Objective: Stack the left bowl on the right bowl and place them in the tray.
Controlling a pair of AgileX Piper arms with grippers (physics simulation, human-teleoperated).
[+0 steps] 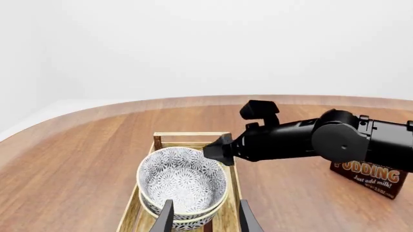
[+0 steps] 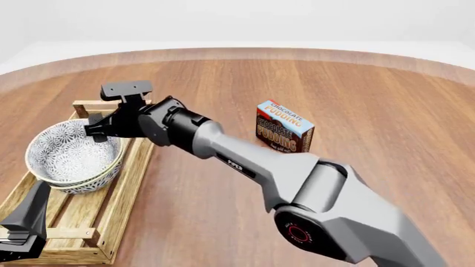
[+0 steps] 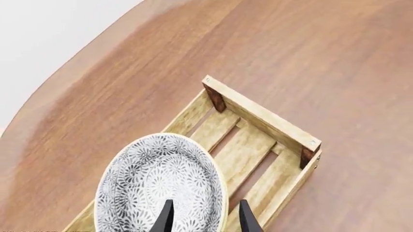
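Observation:
Two flower-patterned bowls are nested in the light-wood tray (image 2: 128, 177) (image 1: 192, 136) (image 3: 264, 116). The left bowl (image 2: 67, 153) (image 1: 184, 179) (image 3: 161, 183) lies on top, inside the right bowl (image 2: 88, 186) (image 1: 147, 207). My right gripper (image 2: 97, 132) (image 1: 216, 152) (image 3: 203, 217) reaches across from the right. It is open, with one finger on each side of the upper bowl's rim on the far right side. My left gripper (image 2: 33, 206) (image 1: 205, 220) hangs open just short of the stack on the near side and holds nothing.
A chocolate pudding box (image 2: 284, 127) (image 1: 371, 179) stands on the wooden table to the right of the tray. The right arm (image 2: 245, 164) stretches diagonally over the table's middle.

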